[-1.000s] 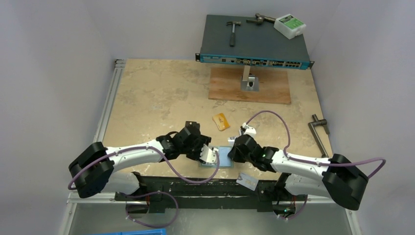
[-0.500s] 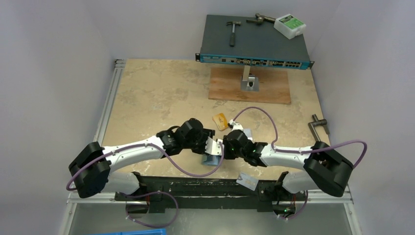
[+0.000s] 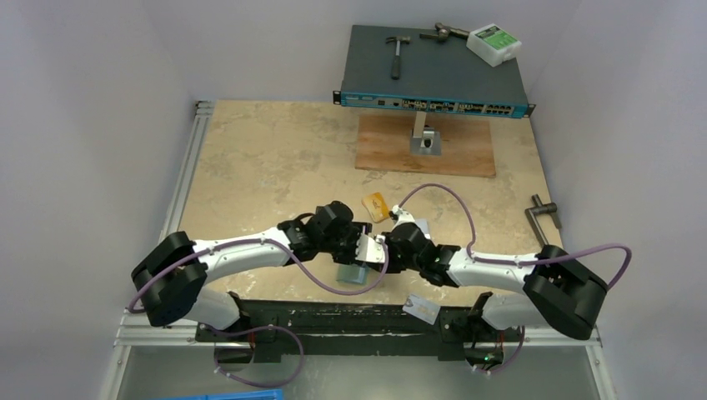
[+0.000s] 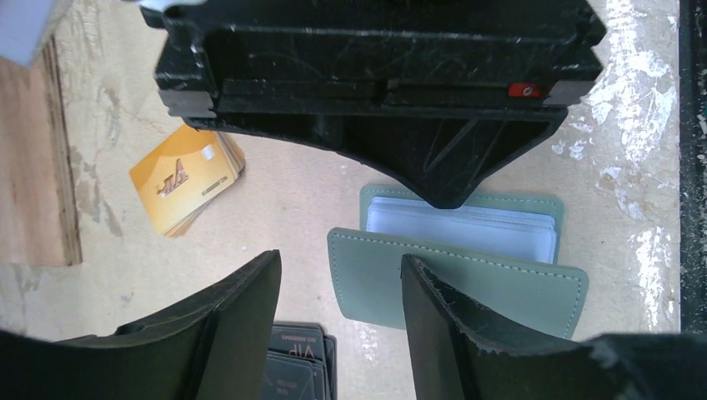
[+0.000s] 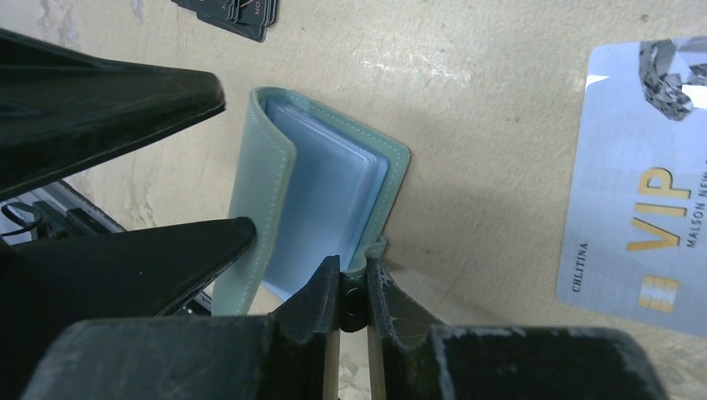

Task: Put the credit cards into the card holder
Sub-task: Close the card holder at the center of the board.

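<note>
Card holder lies on the table near its front edge, directly between the two arms, with its teal flap lifted off the pale blue sleeves. Right gripper is clamped on the holder's snap tab, its jaws nearly together with only the thin tab between them. Left gripper has its jaws apart and grasps nothing. The flap's free end sits in the gap, and one finger touches the flap's edge. An orange card lies just beyond the holder. A silver VIP card lies flat on the table beside the holder, and a dark stack sits near the left fingers.
</note>
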Motion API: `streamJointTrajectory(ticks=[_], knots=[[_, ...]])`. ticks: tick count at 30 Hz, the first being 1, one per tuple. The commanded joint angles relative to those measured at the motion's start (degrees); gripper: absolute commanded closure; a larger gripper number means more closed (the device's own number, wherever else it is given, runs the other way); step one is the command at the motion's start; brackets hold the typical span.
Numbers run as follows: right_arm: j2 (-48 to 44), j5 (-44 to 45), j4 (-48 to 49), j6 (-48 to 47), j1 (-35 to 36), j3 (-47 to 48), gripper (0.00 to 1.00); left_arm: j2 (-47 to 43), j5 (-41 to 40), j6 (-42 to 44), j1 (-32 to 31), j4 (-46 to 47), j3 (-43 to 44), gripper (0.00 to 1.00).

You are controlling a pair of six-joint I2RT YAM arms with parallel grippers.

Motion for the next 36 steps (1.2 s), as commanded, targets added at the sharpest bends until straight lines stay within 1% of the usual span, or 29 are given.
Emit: streamJointTrajectory(ticks=[1, 5, 8, 9, 11, 12, 15, 17, 19, 21, 22, 24, 26, 29, 31, 34, 36], knots=[[-3.2, -0.1, 1.2, 0.8, -0.1, -1.8, 0.99, 1.9, 3.3, -2.9, -0.3, 2.5, 3.3, 0.46], [-4.9, 0.0, 0.3, 0.9, -0.3, -3.2, 0.97, 3.2, 4.2, -5.4, -0.2, 1.8, 4.7, 0.45], [-5.9, 0.2, 0.5, 1.4, -0.5, -4.4, 0.94, 3.4, 6.2, -8.5, 1.9, -0.7, 6.5, 0.43], [-6.0, 0.1, 0.6, 1.4, -0.6, -4.7, 0.91, 3.5, 6.8, -9.2, 2.7, -1.9, 7.6, 0.43], [-6.0, -0.1, 0.7, 1.4, -0.8, -5.0, 0.81, 3.9, 9.1, -11.9, 5.0, -4.0, 9.4, 0.42], [-6.1, -0.1, 0.5, 1.5, -0.9, -5.1, 0.78, 4.0, 10.4, -12.9, 6.2, -4.5, 10.0, 0.42], [-7.0, 0.2, -0.2, 1.6, -1.1, -5.3, 0.66, 4.1, 11.3, -13.0, 7.6, -3.5, 8.9, 0.42], [-7.5, 0.6, -0.7, 1.7, -1.2, -5.5, 0.65, 4.0, 10.6, -10.6, 7.4, -3.5, 7.5, 0.44], [-7.8, 0.8, -0.9, 1.9, -1.2, -5.8, 0.64, 3.5, 7.8, -8.1, 7.3, -3.2, 5.6, 0.46], [-7.5, 0.8, -0.5, 2.1, -1.3, -6.2, 0.64, 2.5, 4.1, -7.5, 7.0, 0.7, 2.5, 0.52], [-7.2, 0.6, 0.0, 2.3, -1.4, -6.5, 0.64, 2.0, 1.5, -7.9, 6.2, 2.7, 0.9, 0.55], [-6.4, 0.1, 0.7, 2.5, -1.6, -6.6, 0.65, 2.0, -5.6, -9.5, 3.3, 8.4, -1.0, 0.56], [-5.7, -0.1, 1.0, 2.4, -1.7, -6.4, 0.66, 3.0, -9.9, -12.2, 0.7, 9.8, -1.0, 0.56], [-5.2, -0.4, 1.1, 2.2, -1.7, -6.4, 0.66, 6.0, -11.5, -13.7, -1.4, 9.0, 0.2, 0.51], [-5.4, -0.3, 1.0, 2.3, -1.8, -6.7, 0.65, 8.7, -10.1, -14.9, -1.4, 4.3, 2.7, 0.51], [-6.7, 0.3, -0.2, 2.4, -2.1, -7.3, 0.64, 11.3, -8.3, -15.5, -1.5, 2.6, 4.1, 0.52], [-8.1, 0.8, -1.1, 2.5, -2.2, -8.0, 0.61, 12.3, -7.5, -15.5, -1.4, 0.5, 5.2, 0.52]])
